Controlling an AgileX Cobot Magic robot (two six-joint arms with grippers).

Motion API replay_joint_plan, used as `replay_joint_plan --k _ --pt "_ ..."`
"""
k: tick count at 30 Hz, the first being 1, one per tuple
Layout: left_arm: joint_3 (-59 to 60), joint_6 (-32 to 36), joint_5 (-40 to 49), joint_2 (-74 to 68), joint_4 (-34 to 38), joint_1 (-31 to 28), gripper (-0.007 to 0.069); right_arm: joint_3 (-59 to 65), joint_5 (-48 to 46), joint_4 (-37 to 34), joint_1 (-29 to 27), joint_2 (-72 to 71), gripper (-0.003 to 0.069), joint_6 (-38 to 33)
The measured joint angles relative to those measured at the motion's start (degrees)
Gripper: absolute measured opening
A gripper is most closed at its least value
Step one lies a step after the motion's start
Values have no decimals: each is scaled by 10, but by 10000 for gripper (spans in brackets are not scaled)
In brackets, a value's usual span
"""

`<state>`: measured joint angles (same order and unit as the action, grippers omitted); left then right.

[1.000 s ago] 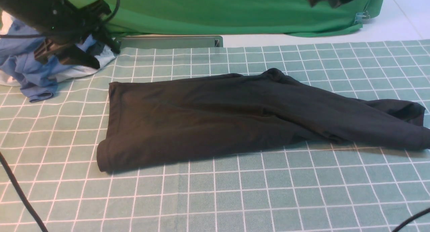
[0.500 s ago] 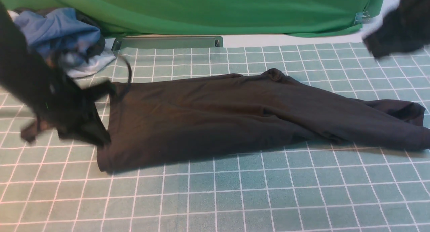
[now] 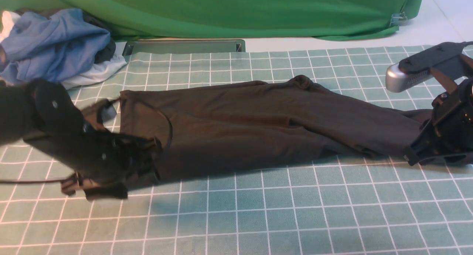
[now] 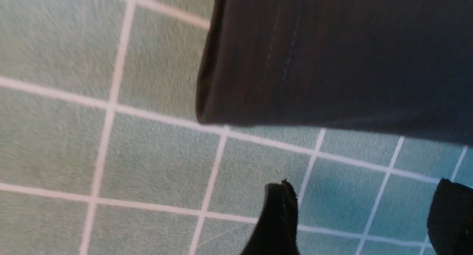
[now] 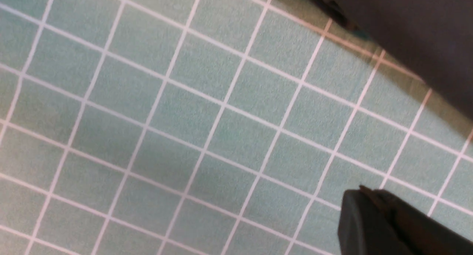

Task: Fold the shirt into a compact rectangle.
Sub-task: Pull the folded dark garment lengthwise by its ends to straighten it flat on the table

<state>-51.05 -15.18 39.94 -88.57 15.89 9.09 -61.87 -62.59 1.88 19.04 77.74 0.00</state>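
Observation:
The black shirt [image 3: 240,129] lies flat across the checked tablecloth as a long band, its wide end at the left and a sleeve trailing right. My left gripper [image 3: 149,162] hovers low at the shirt's near left corner. It is open; in the left wrist view only tablecloth shows between its fingers [image 4: 364,196], and the shirt's corner [image 4: 332,55] lies just ahead. My right gripper [image 3: 410,157] is at the sleeve end on the right. It is shut [image 5: 364,192] with nothing in it, and the shirt edge [image 5: 414,26] lies beyond its tip.
A heap of blue and white garments [image 3: 55,44] sits at the back left. A green backdrop cloth [image 3: 236,11] and a grey metal bar [image 3: 184,46] run along the back. The checked tablecloth [image 3: 258,218] stretches toward the front.
Both arms have swung down from the back. The left has come from the garment heap to the shirt's near left corner, the right to its right end. The shirt has not moved.

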Motion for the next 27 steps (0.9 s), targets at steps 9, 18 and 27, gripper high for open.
replay_joint_plan --k 9,18,27 --pt "0 -74 3 -24 -66 -12 515 0 22 0 0 0 24 0" --pt "-1 -69 -52 -86 -64 -12 411 0 28 3 0 0 24 0" --pt "-2 -31 -58 -91 -77 -12 32 0 18 112 0 12 97 0"
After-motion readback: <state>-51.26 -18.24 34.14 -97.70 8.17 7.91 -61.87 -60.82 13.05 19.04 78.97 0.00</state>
